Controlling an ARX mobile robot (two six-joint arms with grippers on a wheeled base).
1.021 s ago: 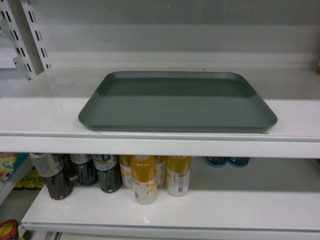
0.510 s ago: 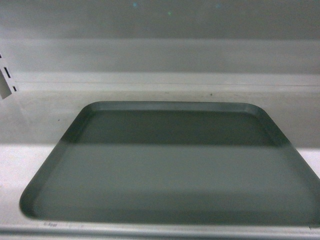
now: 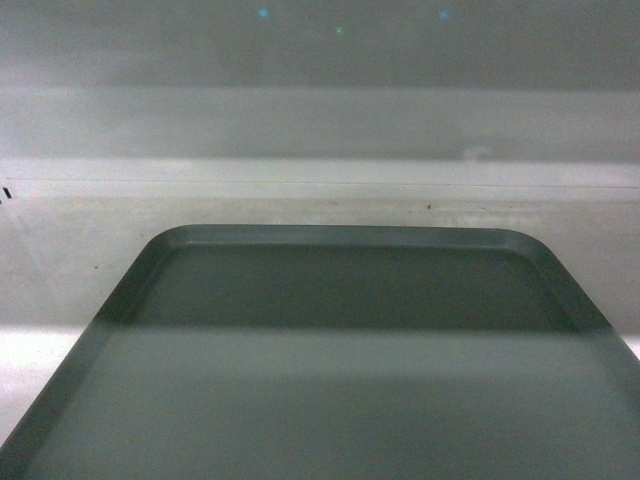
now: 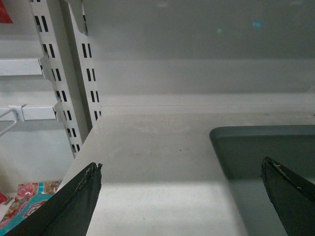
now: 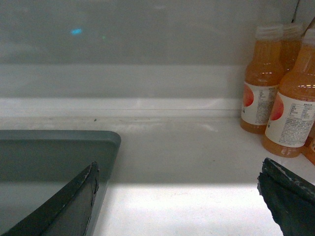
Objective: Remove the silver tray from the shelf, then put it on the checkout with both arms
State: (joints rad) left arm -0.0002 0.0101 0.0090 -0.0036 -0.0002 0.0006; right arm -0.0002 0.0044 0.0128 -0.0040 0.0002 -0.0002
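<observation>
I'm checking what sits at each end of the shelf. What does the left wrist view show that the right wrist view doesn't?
Only the left wrist view shows the slotted shelf uprights, a colourful package below the shelf edge, and the silver tray's far left corner. Only the right wrist view shows orange juice bottles standing right of the tray, apart from it, and the tray's far right corner. Both show the white shelf, its back wall, and open jaws straddling a tray edge.
</observation>
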